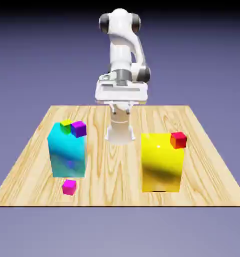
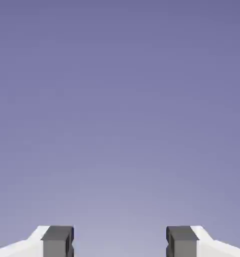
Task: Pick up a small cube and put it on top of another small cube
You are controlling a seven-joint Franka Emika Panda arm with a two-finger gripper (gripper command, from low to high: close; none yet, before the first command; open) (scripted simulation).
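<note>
Jaws stand wide apart, empty. Pink cube [image 1: 69,186] lies on the surface [image 1: 36,170] before the cyan block [image 1: 67,150], whose top carries the lime cube [image 1: 66,123] and purple cube [image 1: 79,128], touching.

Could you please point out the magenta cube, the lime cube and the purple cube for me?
Magenta cube [image 1: 69,187], exterior view, on its front face, on the table.
Lime cube [image 1: 65,124], exterior view, on its visible top corner, atop the cyan block.
Purple cube [image 1: 79,129], exterior view, on its front face, beside the lime cube.
</note>
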